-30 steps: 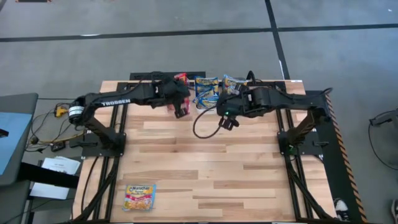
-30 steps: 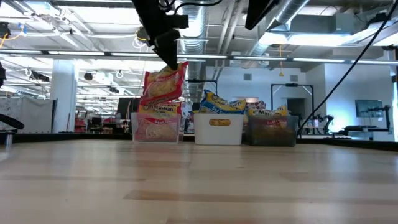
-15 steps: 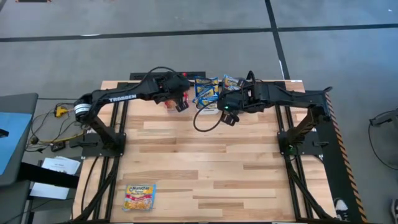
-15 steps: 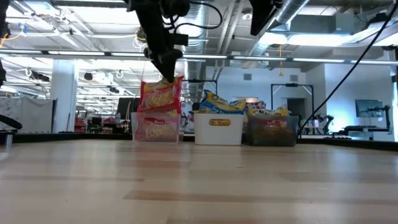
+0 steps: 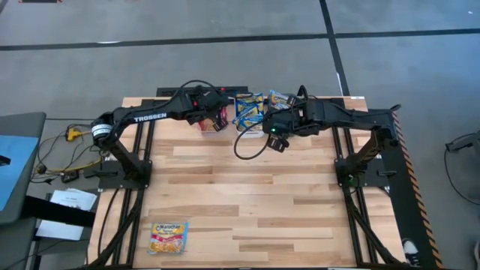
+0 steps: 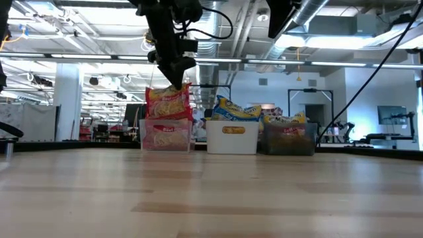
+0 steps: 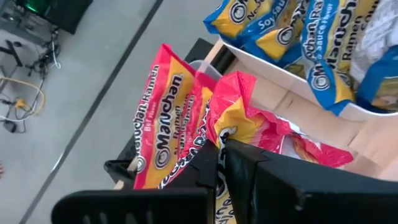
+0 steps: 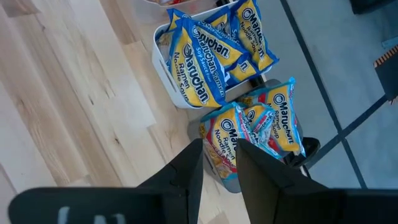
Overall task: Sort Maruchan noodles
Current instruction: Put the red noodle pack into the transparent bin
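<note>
The left gripper (image 6: 177,78) is pinched on a red packet (image 6: 168,102) above the clear bin (image 6: 166,135) at the table's far edge; one packet (image 5: 167,235) is left near the front-left corner.

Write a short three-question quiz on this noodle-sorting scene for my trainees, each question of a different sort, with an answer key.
1. True or false: the left gripper is shut on a red packet above the clear bin.
2. Multiple choice: in the low view, which bin stands in the middle of the row? A) clear B) white C) dark grey
3. Short answer: where on the table does the lone packet lie, seen from above?

Key
1. True; the wrist view shows its fingers pinching the red packet.
2. B, the white bin, holding blue and yellow packets.
3. At the near left corner, far from the bins and from both grippers; the right gripper hangs near the bins.
</note>
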`<state>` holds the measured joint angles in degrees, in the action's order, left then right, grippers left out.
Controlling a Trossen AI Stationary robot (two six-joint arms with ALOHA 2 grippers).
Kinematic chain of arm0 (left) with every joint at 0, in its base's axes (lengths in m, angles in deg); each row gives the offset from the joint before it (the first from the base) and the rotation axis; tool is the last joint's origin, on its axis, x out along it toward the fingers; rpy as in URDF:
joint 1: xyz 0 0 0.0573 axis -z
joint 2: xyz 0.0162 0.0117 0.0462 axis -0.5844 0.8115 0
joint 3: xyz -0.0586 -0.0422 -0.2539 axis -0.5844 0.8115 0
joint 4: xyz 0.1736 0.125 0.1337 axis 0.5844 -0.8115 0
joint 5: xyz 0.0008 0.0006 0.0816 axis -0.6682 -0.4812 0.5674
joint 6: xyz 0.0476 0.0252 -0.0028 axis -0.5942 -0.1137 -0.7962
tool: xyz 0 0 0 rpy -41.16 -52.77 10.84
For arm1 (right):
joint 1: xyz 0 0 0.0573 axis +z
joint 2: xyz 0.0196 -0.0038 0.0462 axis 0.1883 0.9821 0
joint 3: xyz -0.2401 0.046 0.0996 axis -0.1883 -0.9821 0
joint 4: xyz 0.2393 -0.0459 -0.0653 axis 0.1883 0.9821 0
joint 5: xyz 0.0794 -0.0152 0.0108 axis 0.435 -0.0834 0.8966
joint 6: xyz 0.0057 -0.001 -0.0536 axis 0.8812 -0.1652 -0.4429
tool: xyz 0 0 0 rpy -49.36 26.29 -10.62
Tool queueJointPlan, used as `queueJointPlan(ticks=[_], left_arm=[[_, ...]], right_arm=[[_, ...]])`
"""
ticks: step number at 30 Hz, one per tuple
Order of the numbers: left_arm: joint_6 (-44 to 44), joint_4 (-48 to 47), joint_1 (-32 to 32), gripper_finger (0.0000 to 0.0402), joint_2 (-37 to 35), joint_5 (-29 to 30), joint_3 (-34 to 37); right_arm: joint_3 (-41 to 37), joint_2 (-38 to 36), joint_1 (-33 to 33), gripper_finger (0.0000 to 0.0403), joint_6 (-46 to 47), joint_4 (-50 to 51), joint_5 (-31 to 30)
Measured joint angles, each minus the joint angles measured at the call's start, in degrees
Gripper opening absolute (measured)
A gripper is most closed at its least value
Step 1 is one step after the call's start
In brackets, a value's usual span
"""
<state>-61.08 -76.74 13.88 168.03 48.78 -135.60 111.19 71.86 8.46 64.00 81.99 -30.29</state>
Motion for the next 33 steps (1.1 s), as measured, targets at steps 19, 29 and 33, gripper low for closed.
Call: queueJointPlan(ticks=[19, 29, 33], left_arm=[[4.4, -2.5, -3.8, 0.0007, 0.0, -5.9, 0.5], [2.9, -2.6, -4.8, 0.0043, 0.0, -9.8, 0.5], [2.2, -2.4, -4.9, 0.0060, 0.0, -12.5, 0.5]], right_arm=[[0.0, 0.0, 0.0, 0.0120, 0.5, 0.0, 0.0], [0.0, 0.0, 0.0, 0.0120, 0.5, 0.2, 0.1], [0.0, 0.0, 0.0, 0.0120, 0.4, 0.2, 0.1]])
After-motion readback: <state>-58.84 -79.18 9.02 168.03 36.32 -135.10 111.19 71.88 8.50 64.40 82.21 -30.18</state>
